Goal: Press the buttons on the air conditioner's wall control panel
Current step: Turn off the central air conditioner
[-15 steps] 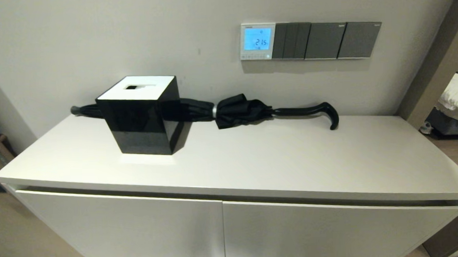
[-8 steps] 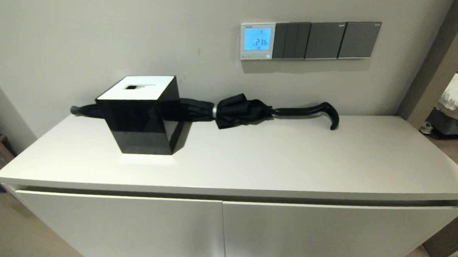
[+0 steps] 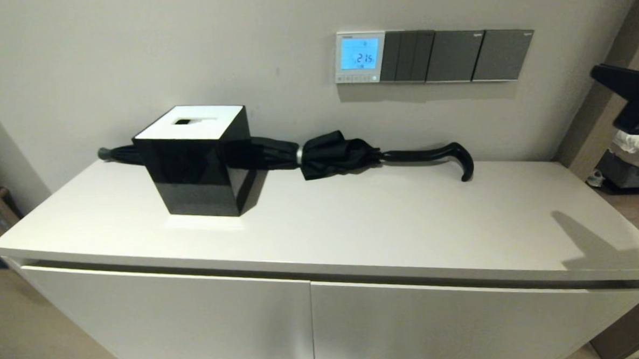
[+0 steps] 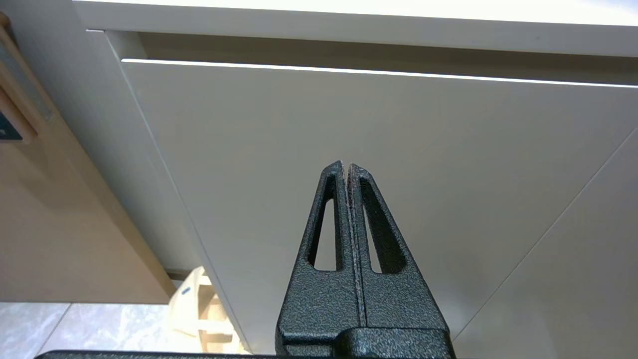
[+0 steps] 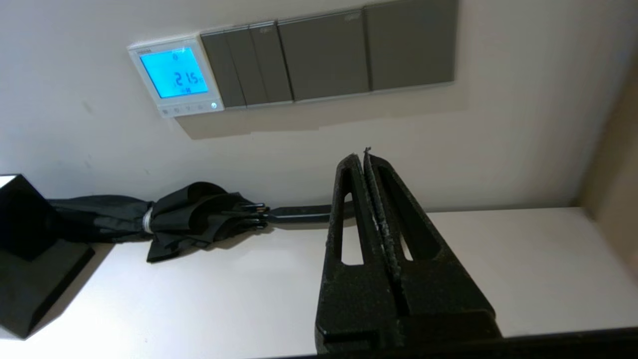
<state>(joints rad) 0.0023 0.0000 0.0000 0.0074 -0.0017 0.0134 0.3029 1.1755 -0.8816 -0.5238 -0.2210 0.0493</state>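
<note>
The air conditioner's wall control panel (image 3: 360,57) is a small white-framed square on the wall with a lit blue screen reading 21.5. The buttons (image 3: 355,78) are a row of tiny keys along its bottom edge. Panel (image 5: 174,75) and buttons (image 5: 188,108) also show in the right wrist view. My right gripper (image 3: 595,72) is shut and empty at the far right, raised above the cabinet top, well to the right of the panel and a little lower; it also shows in the right wrist view (image 5: 361,154). My left gripper (image 4: 346,164) is shut and empty, low in front of the cabinet door.
Dark grey switch plates (image 3: 454,56) adjoin the panel's right side. A folded black umbrella (image 3: 340,154) lies along the wall on the white cabinet top (image 3: 386,225). A black tissue box (image 3: 197,160) stands at the left. A doorway opens at the right.
My right arm has risen into the head view at the right edge and casts a shadow on the cabinet top's right end. Nothing else has moved.
</note>
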